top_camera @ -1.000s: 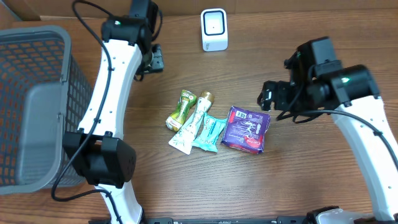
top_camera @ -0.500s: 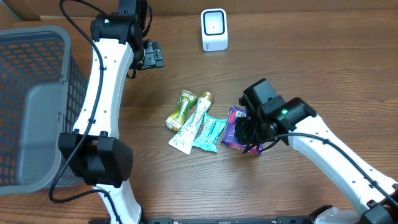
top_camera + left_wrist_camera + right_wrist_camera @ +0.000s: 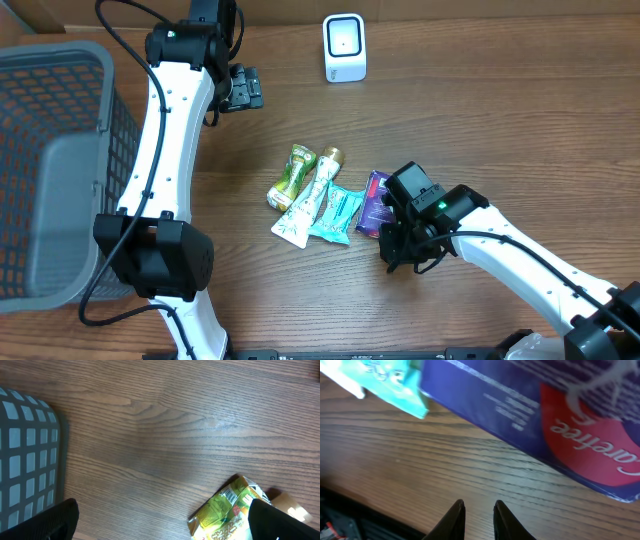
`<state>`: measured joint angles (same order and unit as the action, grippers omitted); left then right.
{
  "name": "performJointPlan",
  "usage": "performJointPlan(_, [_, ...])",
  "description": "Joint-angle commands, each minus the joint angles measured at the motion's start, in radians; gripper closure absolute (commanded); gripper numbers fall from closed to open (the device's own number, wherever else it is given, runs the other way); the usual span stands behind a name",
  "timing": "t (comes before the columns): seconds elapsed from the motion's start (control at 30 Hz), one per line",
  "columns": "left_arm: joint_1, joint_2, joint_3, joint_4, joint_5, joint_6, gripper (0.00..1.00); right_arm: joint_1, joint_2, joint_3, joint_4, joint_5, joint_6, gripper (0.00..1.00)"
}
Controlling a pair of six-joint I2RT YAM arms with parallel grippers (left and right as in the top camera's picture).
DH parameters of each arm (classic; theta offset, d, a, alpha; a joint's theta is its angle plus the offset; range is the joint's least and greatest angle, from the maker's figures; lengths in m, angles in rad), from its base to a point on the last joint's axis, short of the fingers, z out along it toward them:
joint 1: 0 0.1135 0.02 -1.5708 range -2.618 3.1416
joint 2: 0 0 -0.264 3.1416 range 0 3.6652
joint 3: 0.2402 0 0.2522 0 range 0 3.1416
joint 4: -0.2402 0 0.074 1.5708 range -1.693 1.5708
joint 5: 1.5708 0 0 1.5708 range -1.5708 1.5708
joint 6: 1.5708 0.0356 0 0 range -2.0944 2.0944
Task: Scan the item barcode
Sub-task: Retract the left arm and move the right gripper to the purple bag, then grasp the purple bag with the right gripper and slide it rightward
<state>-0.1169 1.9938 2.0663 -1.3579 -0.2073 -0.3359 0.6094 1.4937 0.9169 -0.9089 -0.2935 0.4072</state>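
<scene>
A purple box (image 3: 376, 206) with a red patch lies on the table, its right part under my right arm. In the right wrist view the purple box (image 3: 530, 405) fills the top, just beyond the fingertips. My right gripper (image 3: 405, 252) (image 3: 479, 507) hovers low at the box's near edge, its jaws almost together, with only bare wood in the narrow gap. The white scanner (image 3: 344, 47) stands at the back. My left gripper (image 3: 243, 90) (image 3: 167, 525) is open and empty near the back left, high above a green packet (image 3: 225, 510).
Left of the box lie a teal packet (image 3: 338, 212), a white-and-gold pouch (image 3: 315, 200) and the green packet (image 3: 292, 175). A grey mesh basket (image 3: 50, 170) fills the left edge. The table's near edge shows dark in the right wrist view.
My right arm swung in from the right and down to the purple box, and its jaws closed to a narrow gap. My left arm shifted slightly left and its jaws opened wide.
</scene>
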Motion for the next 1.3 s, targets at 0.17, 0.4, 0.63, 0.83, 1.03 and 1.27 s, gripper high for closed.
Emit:
performJointPlan(0.17, [-0.001,-0.019,0.016,0.001,-0.01,0.007,0.01,-0.053,-0.005,-0.021,0.02,0.27,0.125,0.77])
performJointPlan(0.4, [-0.001,-0.019,0.016,0.001,-0.01,0.007,0.01,-0.204,-0.005,-0.021,0.078,0.338,0.119,0.76])
performJointPlan(0.63, [-0.001,-0.019,0.016,0.001,-0.01,0.007,0.0,-0.368,-0.005,-0.021,0.223,0.257,-0.015,0.57])
performJointPlan(0.83, [-0.001,-0.019,0.016,0.001,-0.01,0.007,0.01,-0.51,-0.005,0.011,0.243,-0.047,0.009,0.2])
performJointPlan(1.03, [-0.001,-0.019,0.016,0.001,-0.01,0.007,0.0,-0.611,-0.005,-0.003,0.193,-0.264,0.095,0.13])
performJointPlan(1.27, [-0.001,-0.019,0.016,0.001,-0.01,0.007,0.0,-0.609,0.021,-0.06,0.216,-0.27,0.121,0.13])
